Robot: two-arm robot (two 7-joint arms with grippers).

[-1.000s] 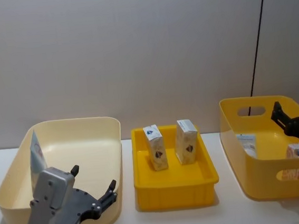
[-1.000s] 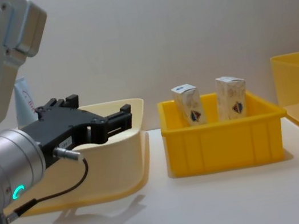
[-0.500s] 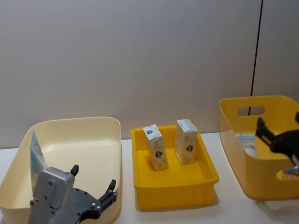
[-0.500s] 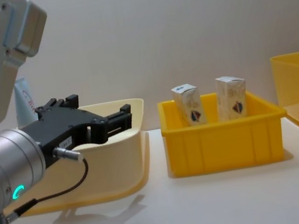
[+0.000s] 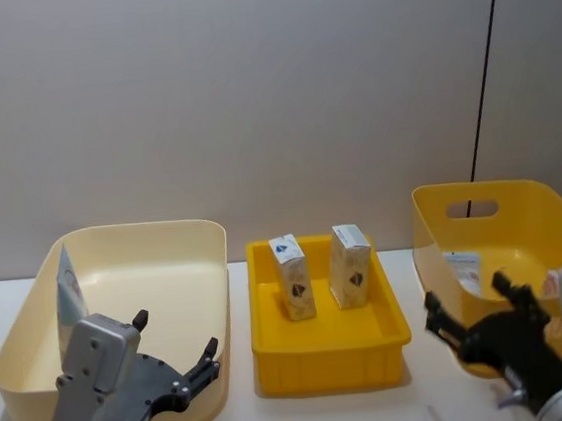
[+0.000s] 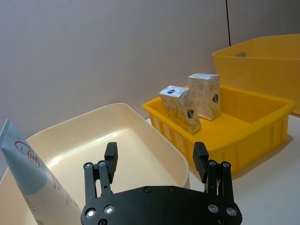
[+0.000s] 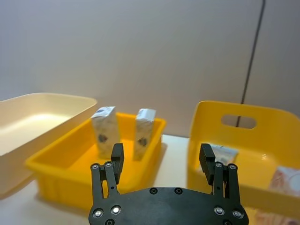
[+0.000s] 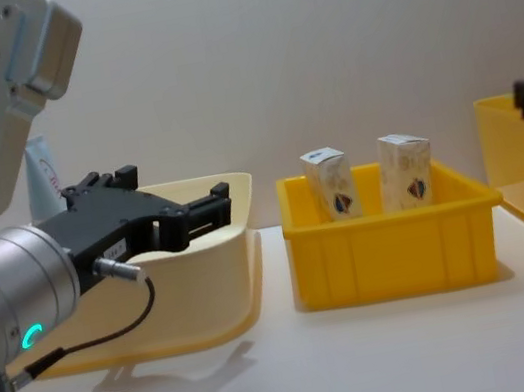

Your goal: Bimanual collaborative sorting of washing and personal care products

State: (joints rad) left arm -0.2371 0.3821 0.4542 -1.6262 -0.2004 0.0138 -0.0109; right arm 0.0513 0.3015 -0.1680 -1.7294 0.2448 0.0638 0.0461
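Two white cartons stand upright in the small yellow tray (image 5: 330, 349) at the middle of the table: the left carton (image 5: 292, 277) and the right carton (image 5: 350, 266), side by side with a gap between them (each has orange swirls and a dark emblem on its face). A pale squeeze tube (image 5: 67, 287) with red text leans against the left wall of the cream bin (image 5: 144, 234), which is on the left of the tray. On the right of the tray stands the deep yellow bin (image 5: 479, 197) with a handle slot; inside it a flat pale pack (image 5: 465, 270) lies against the wall, and another pack with orange print (image 7: 287, 180) is near it.

The left gripper (image 5: 179, 365) hovers at the near rim of the cream bin, its fingers spread apart and holding nothing. The right gripper (image 5: 475, 313) is in front of the deep yellow bin, near its left wall, also with fingers apart and nothing between them.
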